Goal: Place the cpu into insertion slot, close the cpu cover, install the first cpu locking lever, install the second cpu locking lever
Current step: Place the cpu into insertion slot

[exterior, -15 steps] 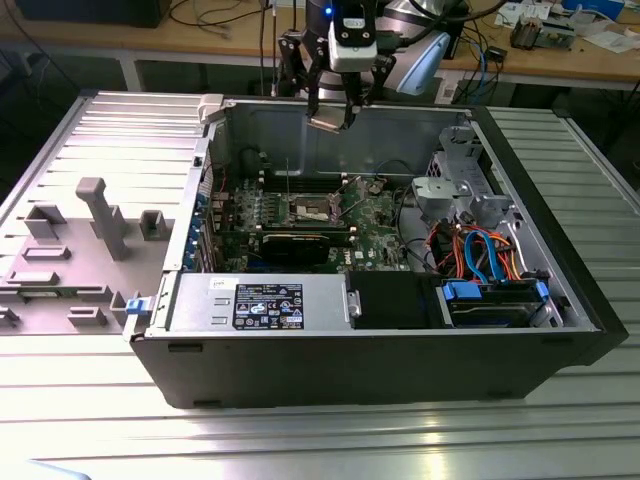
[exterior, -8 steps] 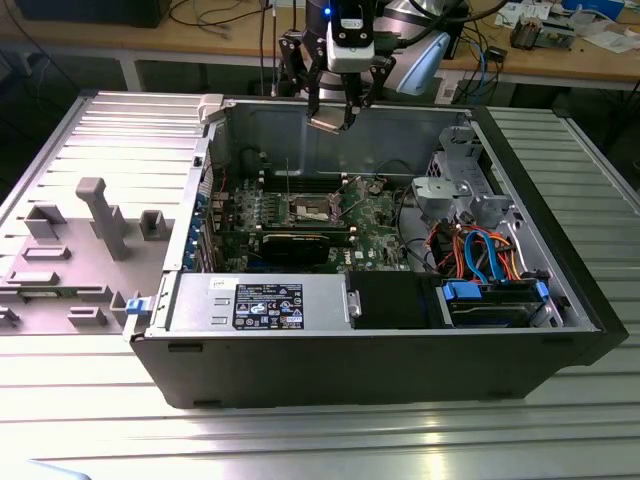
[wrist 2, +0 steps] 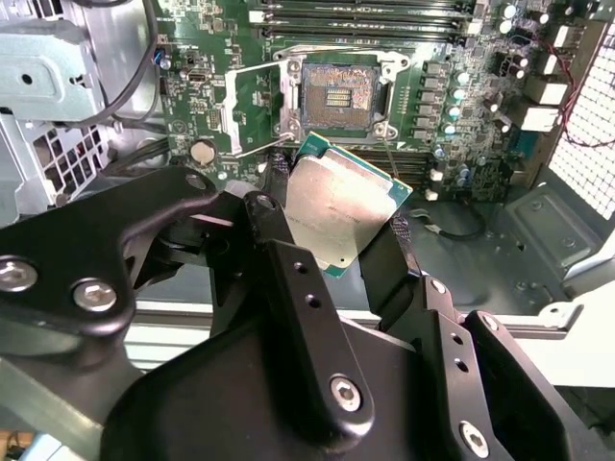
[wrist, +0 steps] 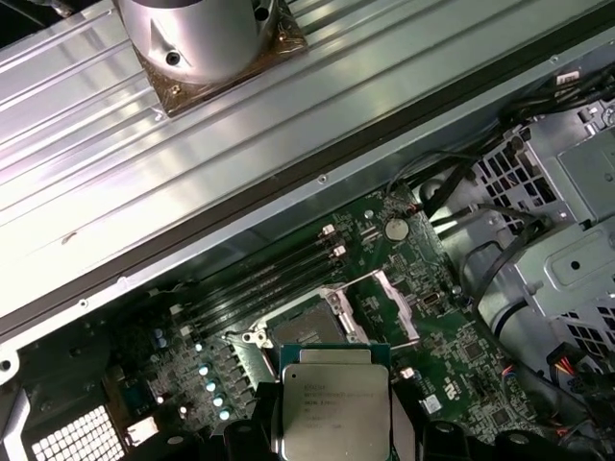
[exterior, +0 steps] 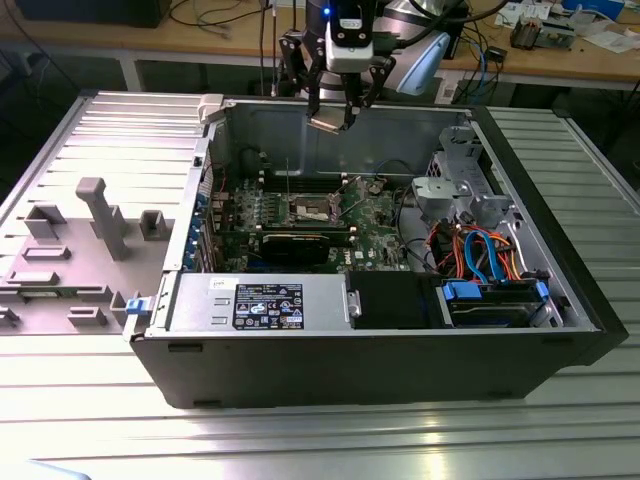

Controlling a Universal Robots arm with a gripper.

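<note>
My gripper hangs above the open computer case, shut on the cpu. In both wrist views the cpu is a flat square chip with a dull silver top and a green rim, clamped by its edges between the black fingers, well above the board. The insertion slot lies below it on the green motherboard, its tan contact field bare. The cpu cover stands swung open beside the slot.
A black expansion card and long memory slots flank the slot. A labelled power supply fills the case front, and a metal drive cage with blue and orange cables sits at the exterior view's right. Grey fixtures stand on the table at the exterior view's left.
</note>
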